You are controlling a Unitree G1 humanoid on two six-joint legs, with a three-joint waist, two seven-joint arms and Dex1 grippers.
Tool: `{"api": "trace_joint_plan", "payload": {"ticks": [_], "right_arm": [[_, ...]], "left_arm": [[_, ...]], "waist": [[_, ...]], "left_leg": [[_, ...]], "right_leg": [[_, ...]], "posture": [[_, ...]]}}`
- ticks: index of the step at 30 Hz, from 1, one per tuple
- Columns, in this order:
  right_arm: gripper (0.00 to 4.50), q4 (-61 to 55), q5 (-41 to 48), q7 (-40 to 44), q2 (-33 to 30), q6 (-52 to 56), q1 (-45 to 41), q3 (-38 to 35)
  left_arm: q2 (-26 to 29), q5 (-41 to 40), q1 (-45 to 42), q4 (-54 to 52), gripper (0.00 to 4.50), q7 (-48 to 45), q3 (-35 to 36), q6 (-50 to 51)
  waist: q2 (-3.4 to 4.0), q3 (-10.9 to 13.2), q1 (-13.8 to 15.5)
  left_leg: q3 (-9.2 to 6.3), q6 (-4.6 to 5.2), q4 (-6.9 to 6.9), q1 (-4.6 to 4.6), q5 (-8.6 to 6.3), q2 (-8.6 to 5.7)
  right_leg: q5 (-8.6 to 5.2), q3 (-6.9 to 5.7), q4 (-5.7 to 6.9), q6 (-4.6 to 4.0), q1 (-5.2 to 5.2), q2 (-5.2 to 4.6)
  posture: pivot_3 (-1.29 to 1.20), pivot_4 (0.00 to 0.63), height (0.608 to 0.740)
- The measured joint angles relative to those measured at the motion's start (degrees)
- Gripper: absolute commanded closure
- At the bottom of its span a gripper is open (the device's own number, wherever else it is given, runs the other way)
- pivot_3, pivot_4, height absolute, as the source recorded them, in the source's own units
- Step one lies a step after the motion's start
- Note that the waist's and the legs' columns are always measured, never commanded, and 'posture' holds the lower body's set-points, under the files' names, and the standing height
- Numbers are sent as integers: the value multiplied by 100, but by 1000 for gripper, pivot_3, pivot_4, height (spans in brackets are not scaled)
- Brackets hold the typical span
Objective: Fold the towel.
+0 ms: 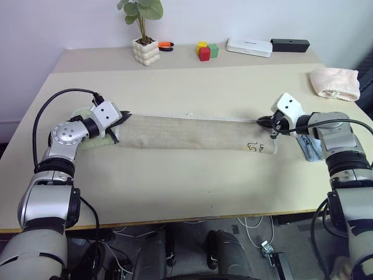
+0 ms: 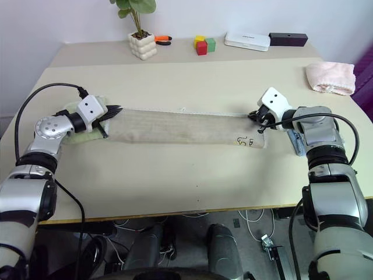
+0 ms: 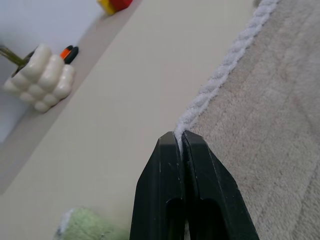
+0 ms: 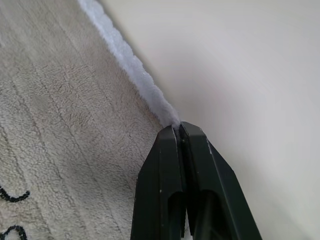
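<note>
Across the table (image 1: pixel 175 181) the towel (image 1: pixel 186 133) is stretched out long and flat. Its white edge is pinched tight at one end by the left gripper (image 1: pixel 126 116) and at the other end by the right gripper (image 1: pixel 261 122).

We see the towel (image 1: pixel 192 133) of soft looped terry cloth, its edging a twisted white cord; the surface (image 1: pixel 192 181) is nubbly and matt.

**Left jaws pinched on the towel's corded edge**

The left gripper (image 3: pixel 181 137) jaws, pressed together, clamp the towel (image 3: pixel 265 145) by its white edging. Beyond the jaws across the bare tabletop (image 3: pixel 125 100): a knobbly white pot (image 3: pixel 42 77). Beside their base: a green cloth (image 3: pixel 85 226).
</note>
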Motion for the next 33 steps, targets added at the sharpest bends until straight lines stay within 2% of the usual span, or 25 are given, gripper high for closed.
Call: {"api": "trace_joint_plan", "payload": {"ticks": [4, 5, 6, 7, 9, 13, 14, 16, 17, 18, 21, 23, 26, 27, 29, 33], "right_arm": [[4475, 56, -86, -170, 29, -154, -47, 0], [4497, 98, -119, -223, 38, -190, -47, 0], [4230, 140, -125, -261, 53, -201, -47, -1], [3935, 155, -135, -281, 64, -202, -46, -1], [3174, 160, -136, -313, 69, -208, -46, -9], [947, 160, -154, -412, 102, -269, -46, -10], [513, 159, -168, -457, 101, -298, -44, -10], [513, 136, -178, -627, 99, -328, -37, -14], [470, 117, -183, -725, 94, -348, -31, -23], [746, 66, -178, -801, 92, -346, -18, -48], [1927, -572, 245, -1038, 204, 149, 146, -534], [3013, -1217, 522, -1282, 358, 546, 307, -834], [4466, -2351, 1033, -2107, 1138, 1199, 730, -1355], [4466, -2831, 1236, -2598, 1633, 1555, 973, -1543], [4466, -3298, 1368, -3081, 2163, 1909, 1322, -1528], [4466, -3529, 1474, -3903, 2877, 2285, 1563, -1594]], "left_arm": [[-137, 7, -146, 128, 4500, 104, 33, 357], [-166, 1, -165, 156, 4215, 63, 43, 476], [-184, -1, -171, 179, 3864, 44, 43, 578], [-187, -1, -172, 194, 3553, 34, 44, 660], [-187, -1, -172, 210, 2584, -59, 50, 779], [-187, 0, -171, 208, 441, -156, 50, 803], [-187, -1, -171, 208, 14, -165, 50, 806], [-186, -2, -171, 190, 14, -173, 54, 826], [-184, -8, -171, 176, 280, -178, 60, 839], [-183, -41, -172, 169, 595, -210, 88, 875], [-241, -481, -194, 58, 2004, -458, 451, 1246], [-345, -802, -236, -221, 3064, -524, 685, 1494], [-743, -1302, -218, -1091, 4487, -453, 974, 2025], [-1024, -1547, -60, -1719, 4487, -312, 1063, 2388], [-1406, -1781, 219, -2472, 4487, -37, 1066, 2876], [-2038, -2021, 668, -3217, 4487, 717, 1103, 3693]], "waist": [[0, 0, 1], [0, 0, -1], [0, 0, -6], [0, 0, -12], [0, 0, -18], [0, 0, -12], [0, 0, -10], [0, 0, -10], [0, 0, -11], [0, 0, -12], [0, 0, -14], [0, 0, 1], [-5, -3, 17], [-4, -6, 20], [-4, -6, 19], [-3, -4, 5]], "left_leg": [[0, 0, 0, 0, 0, 0], [0, 0, 0, 0, 0, 0], [0, 0, 0, 0, 0, 0], [0, 0, 0, 0, 0, 0], [0, -1, 0, 0, 1, 0], [0, -1, 0, 0, 1, 0], [0, -1, 1, 0, 1, 0], [0, -1, 1, 0, 1, 0], [0, -2, 1, 0, 1, 0], [0, -2, 1, 0, 1, 0], [-2, -3, 2, 0, 2, 1], [-6, -3, 7, 0, 3, 1], [-16, -4, 18, 2, 3, 1], [-20, -4, 21, 5, 3, 1], [-23, -3, 31, 4, 2, -1], [-33, -1, 58, -6, 1, 0]], "right_leg": [[0, 0, 1, 0, 0, 0], [0, 0, 1, 1, 0, 0], [0, 0, 1, 1, 0, 0], [0, 0, 1, 1, 0, 0], [-1, 0, 2, 1, 0, 0], [-1, 0, 3, 1, 0, 0], [-1, 0, 3, 1, 0, 0], [-1, 0, 3, 1, 0, 0], [-1, 0, 3, 1, 0, 0], [-1, 1, 3, 1, 0, 0], [-1, 1, 6, 1, -1, 0], [-1, 0, 12, 2, 1, 0], [-2, -1, 23, 3, 9, 1], [-3, -1, 33, 5, 15, 1], [-8, 0, 53, 10, 16, 1], [-9, -1, 59, 11, 11, 1]], "posture": [[0, 150, 740], [0, 150, 740], [0, 150, 740], [0, 150, 740], [0, 150, 740], [0, 150, 740], [0, 150, 740], [0, 150, 740], [0, 150, 740], [0, 150, 740], [0, 150, 740], [0, 150, 740], [0, 150, 740], [0, 150, 740], [0, 150, 740], [0, 150, 740]]}}
